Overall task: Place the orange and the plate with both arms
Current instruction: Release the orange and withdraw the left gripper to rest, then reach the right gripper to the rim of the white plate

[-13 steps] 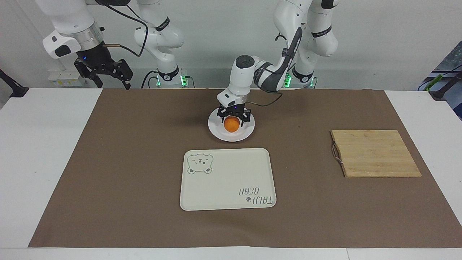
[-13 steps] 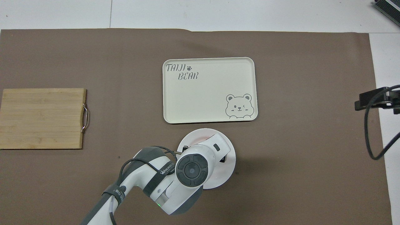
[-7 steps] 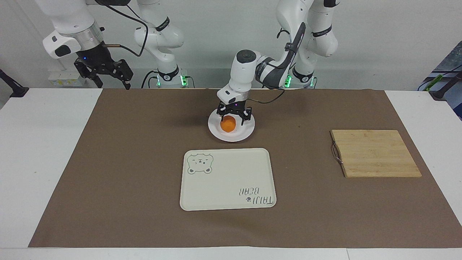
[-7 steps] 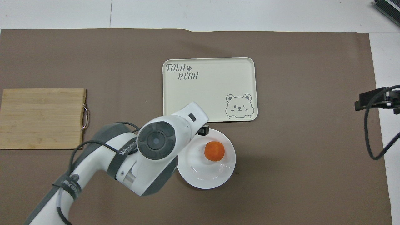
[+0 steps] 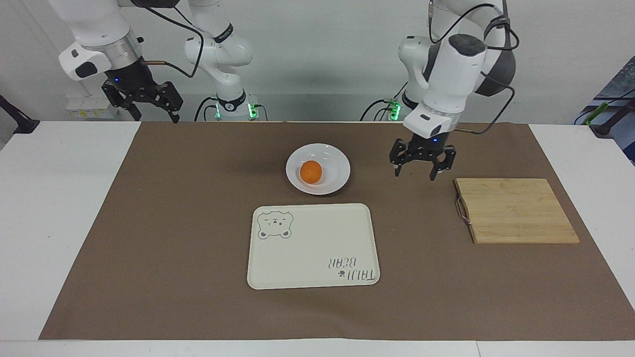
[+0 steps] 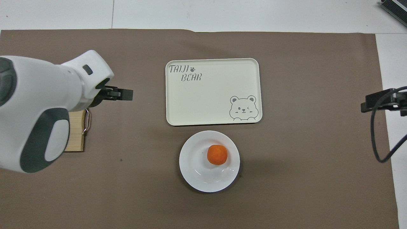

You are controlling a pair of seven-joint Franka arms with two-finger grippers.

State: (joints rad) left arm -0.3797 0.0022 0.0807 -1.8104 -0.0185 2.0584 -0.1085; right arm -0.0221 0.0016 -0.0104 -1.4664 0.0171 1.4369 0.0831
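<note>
Brown mat (image 5: 188, 238) covers white table (image 5: 59, 208).

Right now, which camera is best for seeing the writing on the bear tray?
The overhead view: the bear tray reads TAIJI BEAR upright there, nothing covering it. In the facing view the bear tray also shows whole, beside the plate with the orange, but its writing is upside down.

I see a bright orange fruit (image 5: 311, 171) on a plain glossy white plate (image 5: 333, 184). The cream tray (image 5: 312, 248) carries a grey bear face and "TAIJI BEAR" lettering (with a paw mark). The cutting board (image 5: 516, 210) is pale striped bamboo; a brown mat (image 5: 173, 223) covers the white desk (image 5: 59, 198).
</note>
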